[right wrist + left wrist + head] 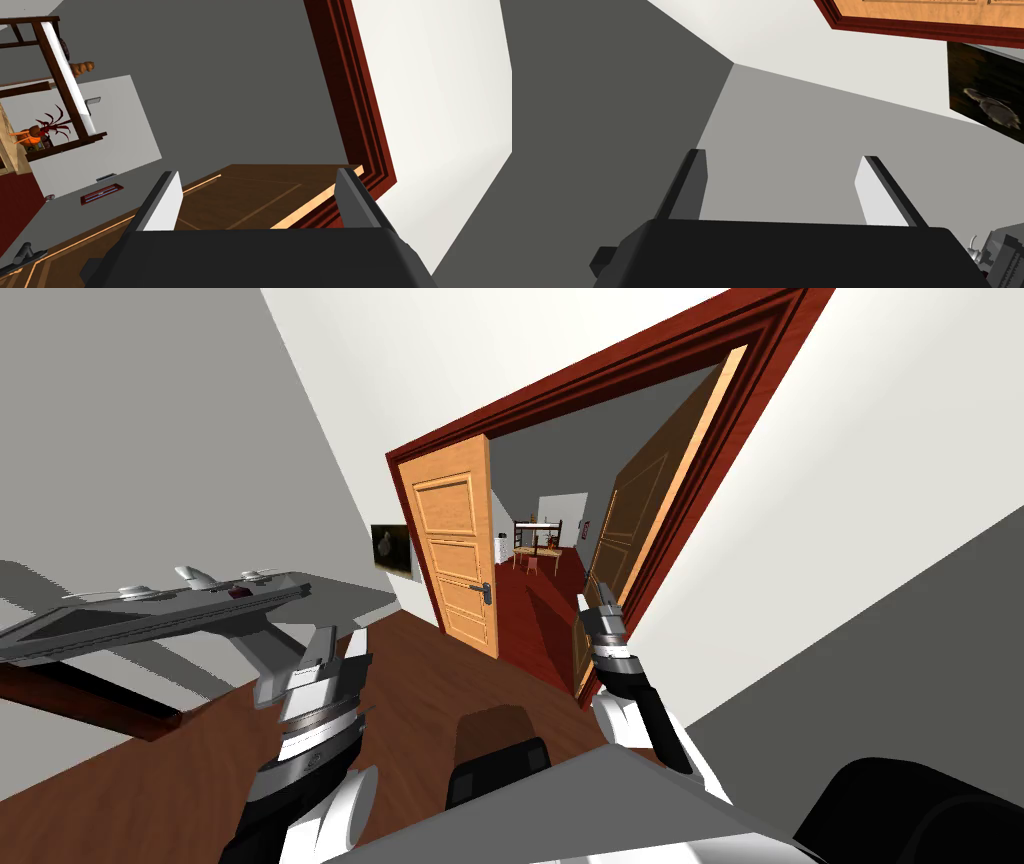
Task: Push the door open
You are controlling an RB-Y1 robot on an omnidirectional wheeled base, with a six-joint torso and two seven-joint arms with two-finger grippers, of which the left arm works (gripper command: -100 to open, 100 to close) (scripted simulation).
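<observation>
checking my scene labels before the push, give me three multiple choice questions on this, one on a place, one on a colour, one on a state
1. Which thing is the right tool nearest?
A. the dark lever handle on the closed leaf
B. the swung-open brown wooden door leaf
C. the grey counter

2. What colour is the moulded wooden door frame?
A. white
B. black
C. dark red

3. How do the left tool's fingers stand?
A. open, nothing between them
B. shut on a handle
C. shut and empty

Answers:
1 B, the right wrist view shows that leaf's panel just beyond its fingers.
2 C, dark red trim rings the doorway.
3 A, the fingers stand wide apart with nothing between them.
</observation>
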